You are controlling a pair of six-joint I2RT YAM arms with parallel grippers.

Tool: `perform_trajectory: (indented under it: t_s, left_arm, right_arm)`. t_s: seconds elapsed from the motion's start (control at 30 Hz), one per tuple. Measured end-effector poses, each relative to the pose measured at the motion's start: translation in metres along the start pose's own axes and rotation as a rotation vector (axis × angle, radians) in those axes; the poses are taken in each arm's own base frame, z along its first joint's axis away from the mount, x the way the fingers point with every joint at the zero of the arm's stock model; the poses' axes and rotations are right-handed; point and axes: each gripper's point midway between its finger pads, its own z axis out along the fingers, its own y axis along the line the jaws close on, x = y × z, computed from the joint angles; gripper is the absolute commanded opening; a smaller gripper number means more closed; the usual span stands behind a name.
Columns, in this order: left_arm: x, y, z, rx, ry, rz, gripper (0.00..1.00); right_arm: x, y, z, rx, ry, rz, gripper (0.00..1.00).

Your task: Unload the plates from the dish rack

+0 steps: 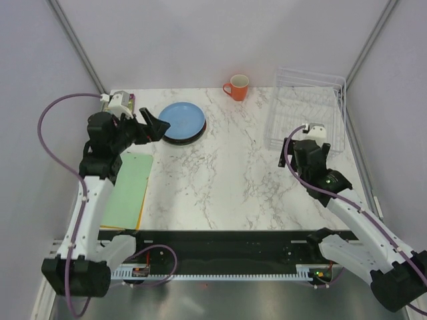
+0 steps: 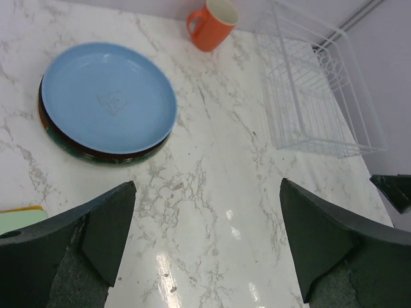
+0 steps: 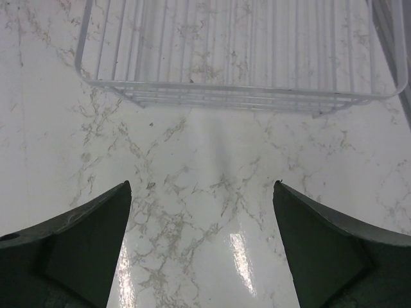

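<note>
On the veined white marble table [image 1: 220, 180] we judge the unloading done. The thin-wired white dish rack [image 1: 308, 117] at the far right holds nothing, and the round plates [image 1: 181, 122] sit stacked far left, glossy light blue on top. Our left gripper [image 2: 207, 185] and right gripper [image 3: 200, 186] gape empty; next we need only pull clear, sparing the orange mug [image 1: 237, 87]

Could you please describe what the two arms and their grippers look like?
The left arm and right arm have white links with black joints and purple cables looping alongside. The left gripper and right gripper have dark, wedge-shaped fingers, with a white camera housing at each wrist.
</note>
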Motion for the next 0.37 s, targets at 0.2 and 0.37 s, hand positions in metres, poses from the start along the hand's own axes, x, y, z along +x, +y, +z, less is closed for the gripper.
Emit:
perform_trajectory:
  t_s: [0.2,0.37]
  left_arm:
    - [-0.004,-0.029,-0.049,0.055,-0.157,0.142,1.00]
    - [0.007,-0.017,-0.057,0.005,-0.183,0.191,1.00]
  right_arm:
    - [-0.029,-0.008,-0.007,0.059,-0.060,0.003,0.98]
    - [-0.039,-0.016,-0.001,0.124,-0.090,-0.050,0.98]
